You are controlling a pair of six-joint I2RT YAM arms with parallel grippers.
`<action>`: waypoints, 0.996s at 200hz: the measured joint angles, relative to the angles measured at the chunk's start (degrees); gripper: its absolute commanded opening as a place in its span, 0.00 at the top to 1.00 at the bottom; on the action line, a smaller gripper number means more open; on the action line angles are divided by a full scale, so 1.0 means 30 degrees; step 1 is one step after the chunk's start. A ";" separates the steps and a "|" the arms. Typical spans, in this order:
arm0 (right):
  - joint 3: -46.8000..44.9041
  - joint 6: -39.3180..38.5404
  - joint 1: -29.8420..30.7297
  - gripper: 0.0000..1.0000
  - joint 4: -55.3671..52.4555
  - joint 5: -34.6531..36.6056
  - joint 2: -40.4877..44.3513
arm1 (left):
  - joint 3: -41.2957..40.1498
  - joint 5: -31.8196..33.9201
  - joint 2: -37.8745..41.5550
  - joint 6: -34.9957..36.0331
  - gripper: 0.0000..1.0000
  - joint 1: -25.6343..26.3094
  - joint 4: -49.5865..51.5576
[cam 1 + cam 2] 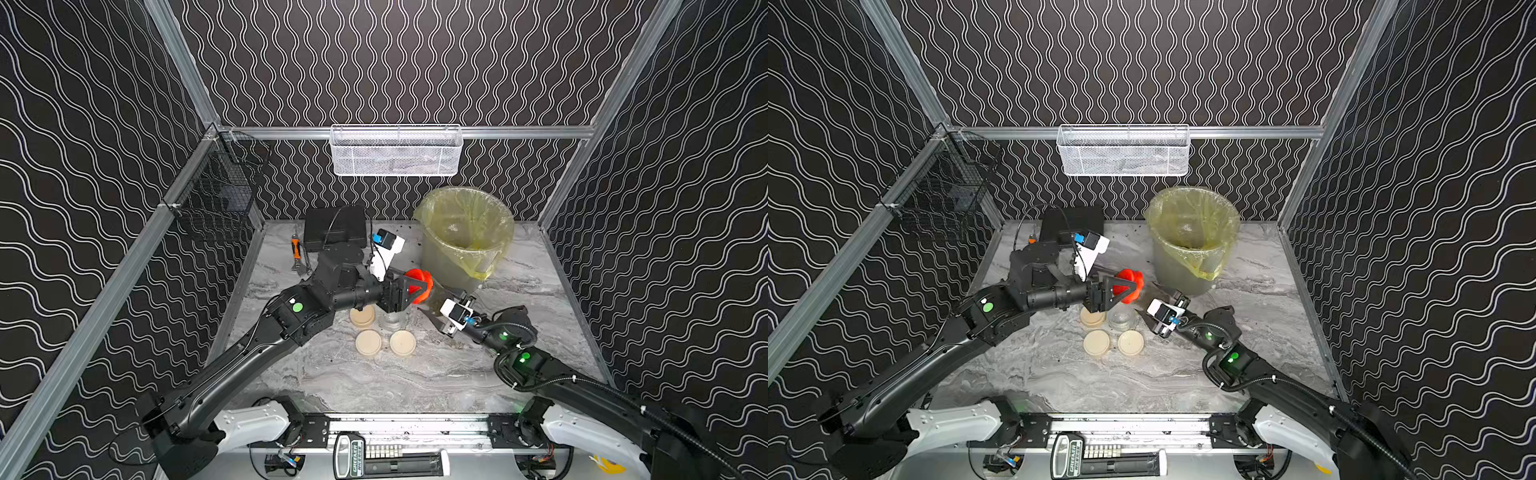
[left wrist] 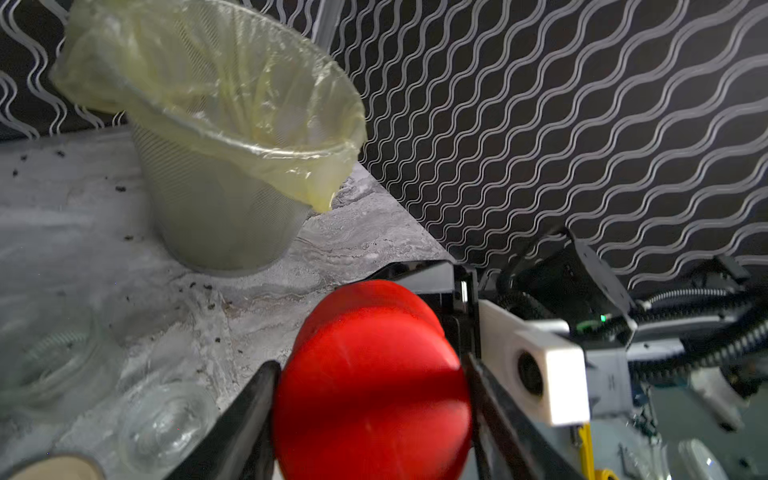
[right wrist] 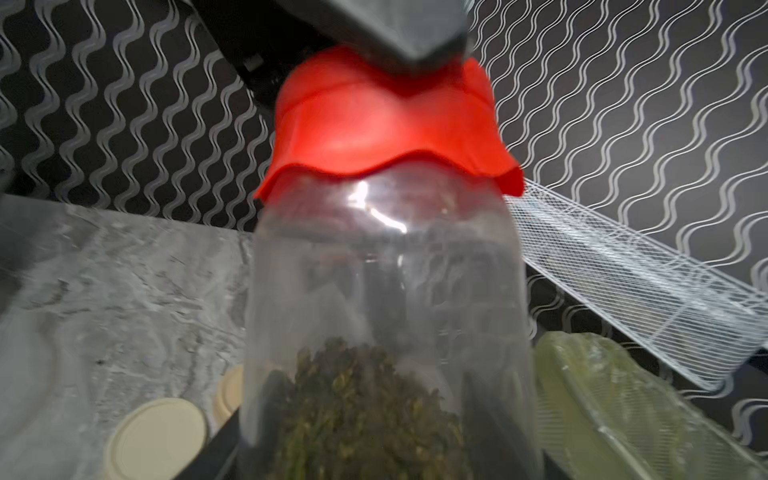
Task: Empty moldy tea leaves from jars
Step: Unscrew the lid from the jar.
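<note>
Right wrist view: a clear jar (image 3: 386, 270) is held off the table, its red lid (image 3: 386, 124) on and dark tea leaves (image 3: 365, 415) heaped in the end nearest the camera. The black fingers of the right gripper (image 1: 434, 305) are clamped on either side of the glass.

The left wrist view shows the left gripper (image 2: 370, 395) closed on the lid, one finger pressed to each flank.

In both top views the two arms meet over the middle of the table (image 1: 415, 382). The left gripper reaches in from 9 o'clock and the right from 4 o'clock, with the jar lying nearly level between them (the glass itself is hard to make out from above).

The bucket (image 1: 440, 266), lined with a yellow bag, stands just beside the lid at 1 o'clock.

At 7 o'clock from the held jar, three cream lids (image 1: 368, 343) lie flat on the table near an open jar (image 1: 1122, 318), which looks empty.

Dark specks (image 2: 203, 286) are scattered on the marble between the open jar and the bucket's foot.
</note>
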State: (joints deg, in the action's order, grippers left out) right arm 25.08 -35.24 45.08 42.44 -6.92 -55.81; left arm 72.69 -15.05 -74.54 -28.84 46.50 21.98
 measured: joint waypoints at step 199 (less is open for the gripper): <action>0.1268 0.1406 0.0430 0.51 -0.3198 -0.3599 0.2091 | 0.1836 -0.4109 0.0605 1.4593 0.44 -0.0211 0.2929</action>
State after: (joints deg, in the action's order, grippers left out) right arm 28.88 -31.03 46.37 32.84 -17.72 -49.54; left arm 78.19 -27.38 -72.73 14.94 45.87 30.76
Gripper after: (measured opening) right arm 0.646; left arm 0.616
